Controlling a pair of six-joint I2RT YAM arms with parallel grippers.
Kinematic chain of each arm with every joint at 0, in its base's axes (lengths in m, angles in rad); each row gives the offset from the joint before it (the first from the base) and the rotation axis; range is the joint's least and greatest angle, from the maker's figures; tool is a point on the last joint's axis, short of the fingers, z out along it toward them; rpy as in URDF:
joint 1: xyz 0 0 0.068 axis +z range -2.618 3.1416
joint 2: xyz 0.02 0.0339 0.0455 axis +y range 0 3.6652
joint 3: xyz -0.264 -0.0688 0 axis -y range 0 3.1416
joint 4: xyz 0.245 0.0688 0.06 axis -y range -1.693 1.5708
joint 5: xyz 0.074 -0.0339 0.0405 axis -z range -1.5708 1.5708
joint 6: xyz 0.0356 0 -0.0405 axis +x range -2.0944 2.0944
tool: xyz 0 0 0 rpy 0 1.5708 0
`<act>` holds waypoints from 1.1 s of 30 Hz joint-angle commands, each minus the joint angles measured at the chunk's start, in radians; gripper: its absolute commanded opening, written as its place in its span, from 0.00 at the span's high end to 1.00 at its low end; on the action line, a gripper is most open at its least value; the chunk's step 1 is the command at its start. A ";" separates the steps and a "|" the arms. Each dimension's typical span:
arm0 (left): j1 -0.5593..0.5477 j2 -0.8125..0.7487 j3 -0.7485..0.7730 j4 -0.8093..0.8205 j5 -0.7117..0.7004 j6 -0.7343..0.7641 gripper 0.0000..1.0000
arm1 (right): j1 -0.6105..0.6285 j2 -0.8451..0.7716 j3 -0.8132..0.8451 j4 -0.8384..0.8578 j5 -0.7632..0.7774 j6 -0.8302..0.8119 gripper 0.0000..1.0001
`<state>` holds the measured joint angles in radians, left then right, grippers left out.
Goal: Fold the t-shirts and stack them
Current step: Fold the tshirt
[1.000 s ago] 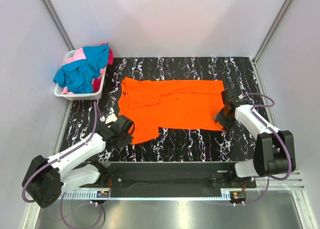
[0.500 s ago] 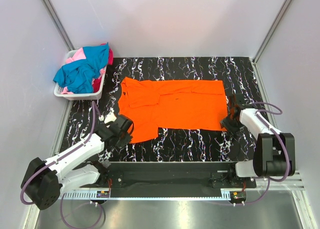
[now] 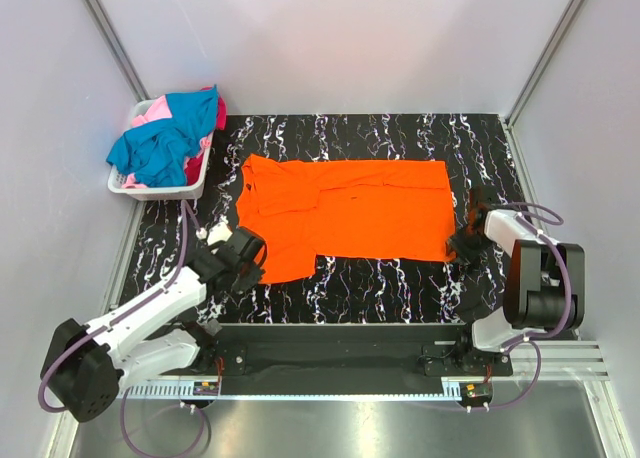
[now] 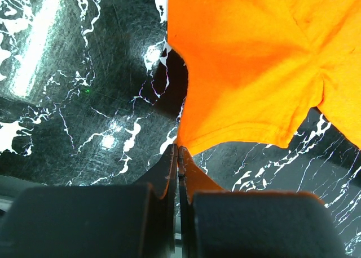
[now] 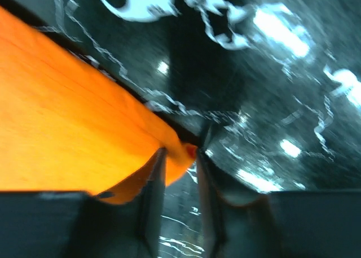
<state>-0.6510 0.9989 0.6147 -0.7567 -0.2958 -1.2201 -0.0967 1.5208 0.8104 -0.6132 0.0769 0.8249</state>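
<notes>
Seen from above, a black worktop [image 3: 400, 138] veined with white carries one orange t-shirt [image 3: 345, 218], spread flat across its middle with the collar end to the left and the straight hem to the right. One short sleeve juts toward the near edge on the left side. The left gripper [image 3: 248, 261] sits at the near corner of that sleeve. In the left wrist view its two dark fingers [image 4: 166, 173] are pressed together with no gap showing, and the tip of the sleeve's hem corner is pinched between them while the rest of the sleeve lies flat on the worktop. The right gripper [image 3: 468, 246] is at the near right corner of the hem. The right wrist view is blurred, but its fingers [image 5: 152, 179] stand only narrowly apart with the orange corner caught between them and still down at the surface. At the far left corner, on the worktop, stands a white slatted basket [image 3: 160, 190] piled with crumpled clothing: a teal-blue shirt [image 3: 165, 138] draped on top and over the rim, a pink shirt [image 3: 150, 110] behind it, and a red shirt [image 3: 218, 113] showing at the right side.
</notes>
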 commanded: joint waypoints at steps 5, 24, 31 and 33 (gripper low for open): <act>-0.004 -0.060 0.030 -0.032 -0.054 0.002 1.00 | -0.012 0.036 0.001 0.064 -0.025 -0.029 1.00; -0.009 -0.296 -0.004 -0.190 -0.086 -0.090 1.00 | -0.012 -0.284 -0.022 -0.143 0.054 -0.029 1.00; -0.007 -0.352 0.104 -0.331 -0.218 -0.111 1.00 | -0.012 -0.313 0.010 -0.161 0.054 -0.020 1.00; -0.009 -0.341 0.147 -0.351 -0.241 -0.104 1.00 | -0.012 -0.309 0.041 -0.166 0.052 -0.020 1.00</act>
<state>-0.6559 0.6567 0.6693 -1.0561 -0.4263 -1.3151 -0.1059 1.2327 0.7959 -0.7597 0.0948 0.8009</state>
